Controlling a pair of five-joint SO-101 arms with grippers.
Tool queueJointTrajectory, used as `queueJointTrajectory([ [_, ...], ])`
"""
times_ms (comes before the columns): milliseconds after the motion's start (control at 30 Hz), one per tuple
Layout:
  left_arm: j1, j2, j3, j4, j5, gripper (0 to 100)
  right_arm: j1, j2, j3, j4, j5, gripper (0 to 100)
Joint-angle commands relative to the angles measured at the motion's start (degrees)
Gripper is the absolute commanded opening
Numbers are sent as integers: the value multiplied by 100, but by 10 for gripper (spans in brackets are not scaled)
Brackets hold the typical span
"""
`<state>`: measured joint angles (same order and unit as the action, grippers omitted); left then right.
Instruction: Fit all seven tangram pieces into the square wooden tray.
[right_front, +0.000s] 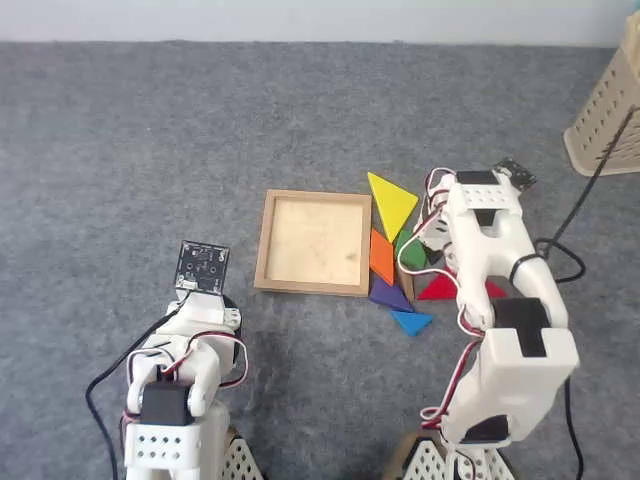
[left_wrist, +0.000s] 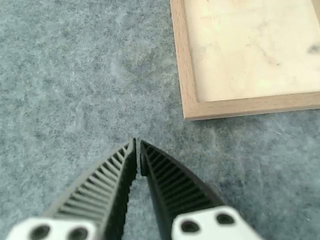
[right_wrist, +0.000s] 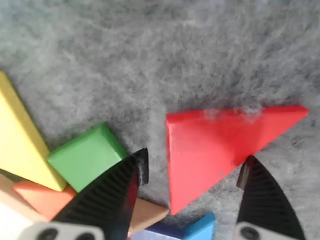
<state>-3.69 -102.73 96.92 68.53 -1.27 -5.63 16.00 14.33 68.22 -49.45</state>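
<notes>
Right wrist view: the red triangle (right_wrist: 215, 145) is seen flat on the table (right_wrist: 200, 50), framed between the wide-parted jaws of the right tool (right_wrist: 195, 165), its long edge slanting across the gap. The right arm is stretched low, near the empty square wooden tray (right_front: 262, 240); the left tool (left_wrist: 137, 150) is seen closed, well apart

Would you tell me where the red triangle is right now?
In the high view, the red triangle lies right of the tray, beside the green piece, under the open right claw.
</notes>
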Motion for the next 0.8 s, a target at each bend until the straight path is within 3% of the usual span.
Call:
queueJointTrajectory([
  [0,-26,-18,-31,26,53,11,207,-22,-422,-57,-176,280],
  [433,-26,-18,-31,26,53,11,734,180,-545,-57,-26,277],
  [633,-26,-18,-31,26,53,11,796,180,-510,-48,1099,225],
  [767,-26,-18,-31,26,53,11,813,163,-527,-101,2356,148],
])
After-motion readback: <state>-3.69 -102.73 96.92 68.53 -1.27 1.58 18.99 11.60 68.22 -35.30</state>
